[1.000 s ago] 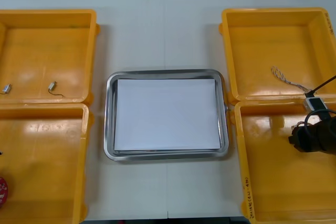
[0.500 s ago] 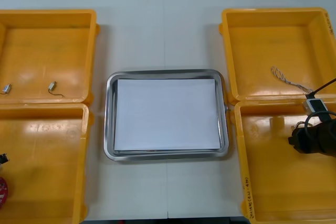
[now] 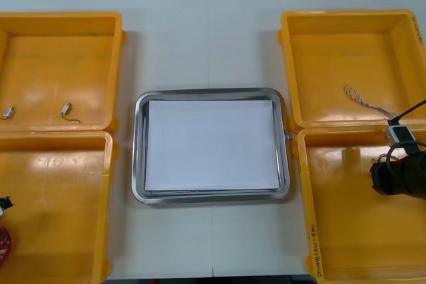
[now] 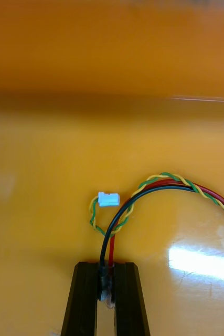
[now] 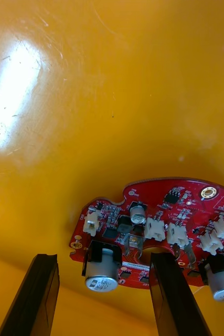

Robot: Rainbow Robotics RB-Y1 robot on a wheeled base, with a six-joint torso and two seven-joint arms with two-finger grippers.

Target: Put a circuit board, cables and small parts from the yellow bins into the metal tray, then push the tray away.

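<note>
Four bins [image 3: 66, 16] around one tray [image 3: 212, 91], two small parts [image 3: 66, 108] far left, one blue-white cable [image 3: 363, 101] far right, left gripper [image 5: 104, 257] spread wide over the one board [image 5: 159, 231] near left, right gripper [image 4: 106, 268] pinched narrow on one red-yellow cable [image 4: 164, 184] near right.

The tray [image 3: 139, 164] is sitting at the middle of the table [image 3: 210, 31], a sheet [image 3: 212, 144] lying in it. To its left, two small metal parts [image 3: 66, 108] are lying by the near wall of the far left bin [image 3: 60, 24], and the circuit board [image 3: 2, 241] is resting at the left edge of the near left bin [image 3: 66, 184] — the left gripper [image 5: 102, 260] hanging over it, fingers [image 5: 169, 294] spread. To its right, a twisted cable [image 3: 363, 100] is lying in the far right bin [image 3: 333, 38], and the right gripper [image 4: 106, 269] is hovering over the near right bin [image 3: 346, 231], pinching a second cable [image 4: 164, 189].
</note>
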